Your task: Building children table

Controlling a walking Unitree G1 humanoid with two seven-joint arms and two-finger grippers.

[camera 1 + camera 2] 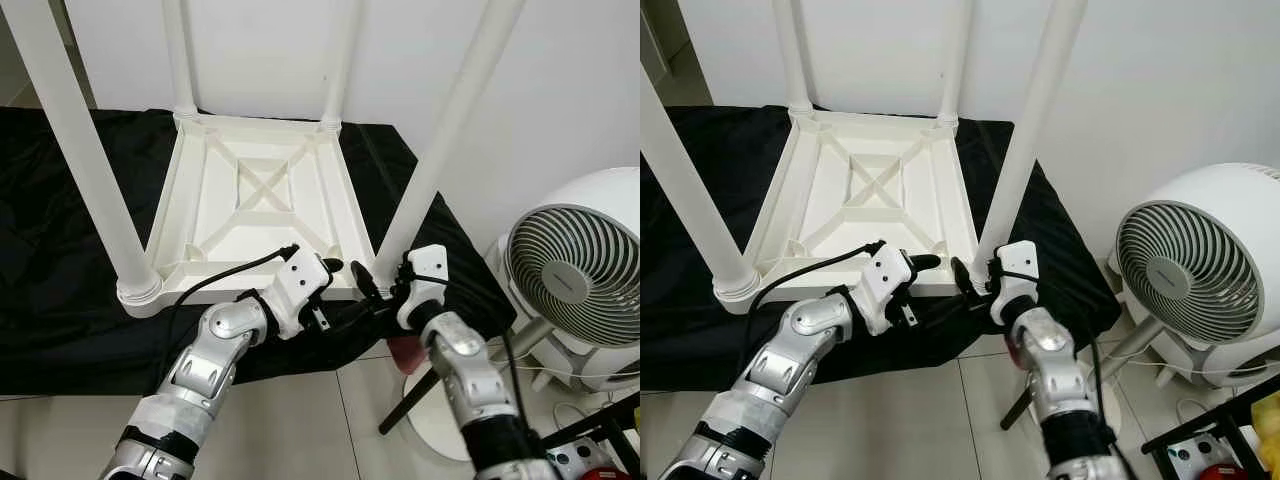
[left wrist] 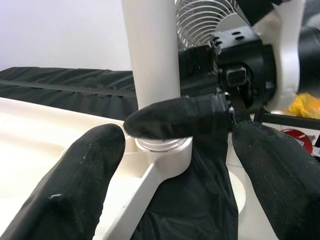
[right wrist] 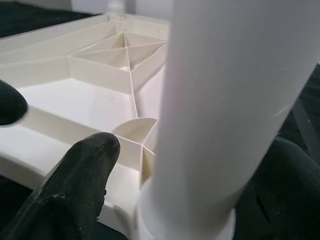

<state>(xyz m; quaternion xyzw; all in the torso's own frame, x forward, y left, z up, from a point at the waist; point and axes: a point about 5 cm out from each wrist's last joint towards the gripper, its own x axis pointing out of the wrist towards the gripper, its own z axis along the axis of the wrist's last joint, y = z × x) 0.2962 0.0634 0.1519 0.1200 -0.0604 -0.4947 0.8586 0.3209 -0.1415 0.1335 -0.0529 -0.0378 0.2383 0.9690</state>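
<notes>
The white plastic children's table point(image 1: 255, 205) lies upside down on a black cloth point(image 1: 60, 300) spread over a work table above the tiled floor point(image 1: 300, 430), its ribbed underside facing up with a moulded cross of stiffening webs in the middle. All four round, smooth legs already stand in their corner sockets, so the build looks close to finished. What seems left is seating or tightening the near right leg point(image 1: 450, 130), and then turning the table onto its feet.

That leg is where both arms are busy. The right gripper point(image 1: 385, 283) has its black fingers spread around the base of the tube, one finger point(image 3: 82, 165) on the tabletop side and the other behind the leg; I can't say for sure that they press on it. The left gripper point(image 1: 330, 272) hovers just beside the same corner with its fingers parted point(image 2: 75, 185), holding nothing, pointed at the collar point(image 2: 165, 150) where the leg meets its socket.

The plastic is matte and slightly glossy on the tubes, with thin walls and curved gussets at the corners. The cloth is wrinkled and a little shiny. Off to the robot's right stands a white round fan point(image 1: 575, 275) with a spiral grille, near the cloth's edge, against a plain white wall point(image 1: 560, 80).
</notes>
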